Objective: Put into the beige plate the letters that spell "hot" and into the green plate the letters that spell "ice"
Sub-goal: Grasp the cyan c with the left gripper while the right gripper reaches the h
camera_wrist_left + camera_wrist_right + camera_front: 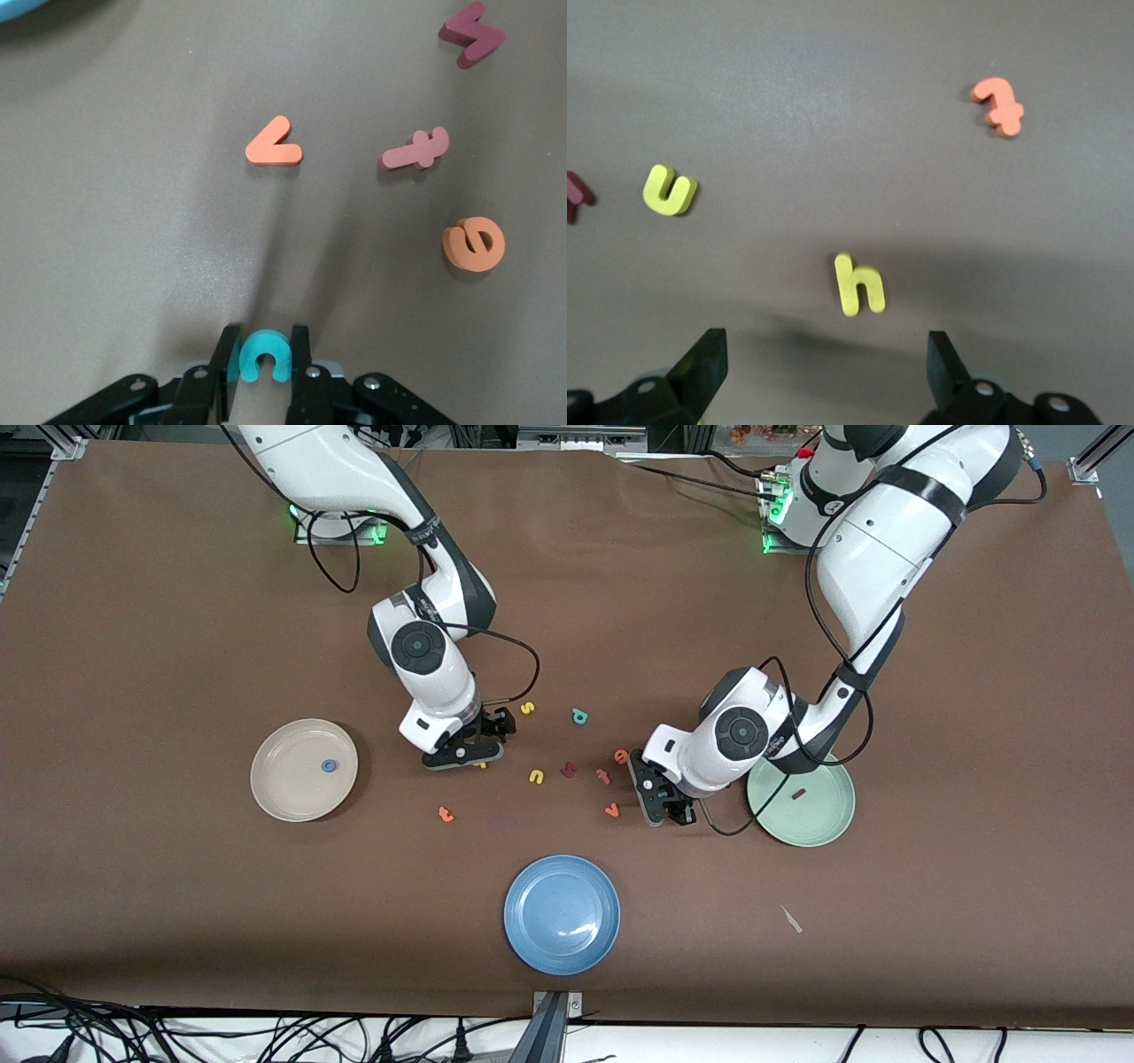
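Left wrist view shows our left gripper pinching the teal c on the table. Our right gripper, fingers spread, hangs over the yellow h. We might drop the c if it slips.

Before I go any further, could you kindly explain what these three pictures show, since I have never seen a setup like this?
Two white robot arms stand at a brown table, each ending in a two-finger gripper. One picture looks down from a high camera facing them; the other two come from cameras on the arms' wrists.

The left gripper is closed on a teal c, low beside the green plate, which holds a dark red i. The right gripper is open over a yellow h.

The beige plate holds a blue o; the blue plate sits nearest the high camera. Loose letters lie between the arms, including an orange e, an orange v and an orange t.
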`<state>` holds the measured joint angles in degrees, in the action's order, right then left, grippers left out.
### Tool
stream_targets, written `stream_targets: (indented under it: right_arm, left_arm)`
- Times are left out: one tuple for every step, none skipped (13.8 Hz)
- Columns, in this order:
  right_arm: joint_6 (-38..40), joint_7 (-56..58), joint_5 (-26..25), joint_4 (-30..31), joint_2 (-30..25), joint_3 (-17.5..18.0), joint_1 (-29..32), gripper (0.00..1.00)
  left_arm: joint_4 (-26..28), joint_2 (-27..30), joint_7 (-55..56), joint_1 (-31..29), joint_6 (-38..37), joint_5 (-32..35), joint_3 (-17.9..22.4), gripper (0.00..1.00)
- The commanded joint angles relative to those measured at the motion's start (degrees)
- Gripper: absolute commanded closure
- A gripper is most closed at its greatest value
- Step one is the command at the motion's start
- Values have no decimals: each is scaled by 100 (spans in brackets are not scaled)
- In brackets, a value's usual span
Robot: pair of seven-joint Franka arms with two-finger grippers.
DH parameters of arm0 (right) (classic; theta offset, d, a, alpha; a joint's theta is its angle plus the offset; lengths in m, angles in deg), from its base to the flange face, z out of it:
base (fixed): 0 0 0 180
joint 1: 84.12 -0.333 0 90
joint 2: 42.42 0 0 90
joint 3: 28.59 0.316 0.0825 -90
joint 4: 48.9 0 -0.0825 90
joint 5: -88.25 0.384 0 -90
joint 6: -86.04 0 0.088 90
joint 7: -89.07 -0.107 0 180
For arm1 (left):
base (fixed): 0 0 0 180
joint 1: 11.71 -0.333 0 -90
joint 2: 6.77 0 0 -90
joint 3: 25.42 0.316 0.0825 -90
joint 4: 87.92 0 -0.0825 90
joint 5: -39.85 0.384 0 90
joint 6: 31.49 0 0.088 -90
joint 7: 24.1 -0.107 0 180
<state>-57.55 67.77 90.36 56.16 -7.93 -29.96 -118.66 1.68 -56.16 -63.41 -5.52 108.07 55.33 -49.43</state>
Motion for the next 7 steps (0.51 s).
stream_targets:
  right_arm:
    - [269, 256, -114, -547, 418, -21, 0, 0]
    - [313, 406, -105, -600, 453, -21, 17, 0]
    - [331, 477, -105, -618, 471, -21, 35, 0]
    - [331, 486, -114, -627, 506, -21, 35, 0]
    - [322, 547, -105, -636, 541, -21, 35, 0]
    - [322, 574, -105, -653, 541, -21, 35, 1]
    - [322, 609, -105, -653, 550, -21, 44, 5]
  left_arm:
    - [5, 113, -130, 23, -34, 78, 54, 100]
    - [-13, 140, -147, -12, -112, 78, 45, 100]
    - [-74, 184, -147, -21, -322, 78, 27, 100]
    - [-109, 280, -147, -21, -568, 69, 27, 100]
    - [-110, 385, -113, -29, -727, -10, 27, 100]
    - [-110, 491, -95, -82, -920, -28, 19, 100]
    - [-136, 561, -121, -143, -1131, -37, 10, 100]
